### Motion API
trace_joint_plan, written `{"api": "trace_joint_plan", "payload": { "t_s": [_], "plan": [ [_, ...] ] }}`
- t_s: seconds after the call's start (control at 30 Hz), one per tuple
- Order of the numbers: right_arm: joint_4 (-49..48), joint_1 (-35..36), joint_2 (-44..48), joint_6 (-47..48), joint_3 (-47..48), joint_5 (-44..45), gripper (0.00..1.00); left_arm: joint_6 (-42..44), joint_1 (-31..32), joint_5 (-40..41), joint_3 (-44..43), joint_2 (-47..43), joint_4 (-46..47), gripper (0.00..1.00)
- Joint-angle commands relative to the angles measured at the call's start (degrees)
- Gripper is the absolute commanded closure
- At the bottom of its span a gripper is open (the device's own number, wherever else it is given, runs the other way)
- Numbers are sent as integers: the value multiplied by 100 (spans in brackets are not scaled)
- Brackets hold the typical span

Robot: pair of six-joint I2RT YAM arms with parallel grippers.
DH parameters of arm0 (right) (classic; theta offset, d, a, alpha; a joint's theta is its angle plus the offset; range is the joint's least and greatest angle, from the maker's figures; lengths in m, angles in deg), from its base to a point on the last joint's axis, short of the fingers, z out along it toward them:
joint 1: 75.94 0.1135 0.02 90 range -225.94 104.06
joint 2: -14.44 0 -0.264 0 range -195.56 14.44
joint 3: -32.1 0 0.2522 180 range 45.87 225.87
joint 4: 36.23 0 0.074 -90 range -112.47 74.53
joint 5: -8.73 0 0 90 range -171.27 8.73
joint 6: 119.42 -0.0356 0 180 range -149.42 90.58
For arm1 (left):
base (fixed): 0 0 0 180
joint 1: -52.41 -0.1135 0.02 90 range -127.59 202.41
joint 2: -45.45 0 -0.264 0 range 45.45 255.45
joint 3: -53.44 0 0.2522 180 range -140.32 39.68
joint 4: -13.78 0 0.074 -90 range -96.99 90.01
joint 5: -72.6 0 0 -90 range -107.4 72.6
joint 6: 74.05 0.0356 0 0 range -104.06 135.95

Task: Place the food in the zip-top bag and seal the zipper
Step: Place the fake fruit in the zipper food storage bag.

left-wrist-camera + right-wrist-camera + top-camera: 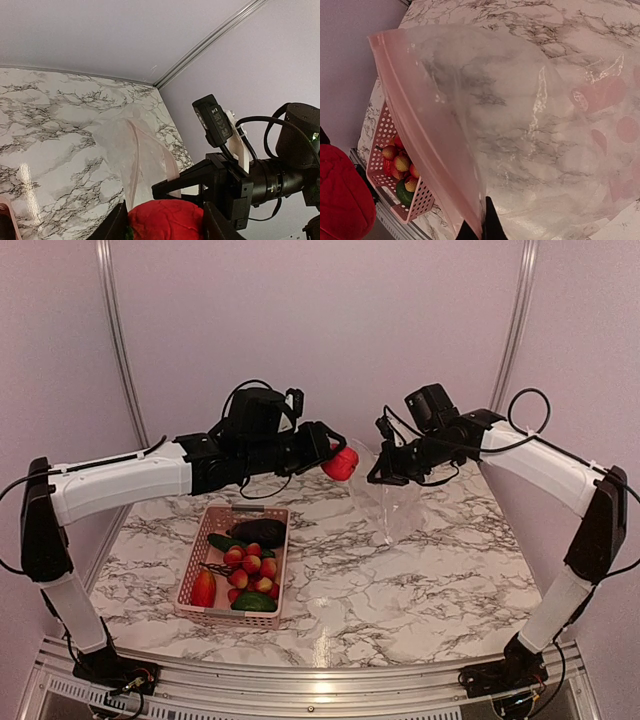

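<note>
My left gripper [335, 455] is shut on a red toy food piece [342, 463], held in the air just left of the bag's mouth. In the left wrist view this red piece [165, 220] fills the gap between the black fingers. The clear zip-top bag [390, 502] hangs from my right gripper [378, 478], its bottom resting on the marble. My right gripper [481, 232] is shut on the bag's mouth edge at the pink zipper [420, 130], and the mouth gapes toward the red piece [340, 200]. More food [250, 565], including a dark eggplant [258, 532], lies in the basket.
The pink plastic basket [215, 512] stands on the marble table [420, 580] left of centre, below my left arm. It also shows past the bag as the pink basket [417, 205] in the right wrist view. Purple walls with metal rails enclose the back and sides.
</note>
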Motion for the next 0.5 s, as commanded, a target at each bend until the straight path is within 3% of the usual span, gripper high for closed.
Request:
{"api": "trace_joint_plan", "payload": {
  "t_s": [0.0,0.27,0.47],
  "plan": [
    [-206,68,-118,-318,375,-297,100,171,91,-11,-260,227,331,64],
    [-109,66,-28,-575,553,-529,100,83,244,512,-364,555,154,64],
    [66,68,125,-763,762,-565,100,-27,249,1379,-502,681,-651,64]
  ]
}}
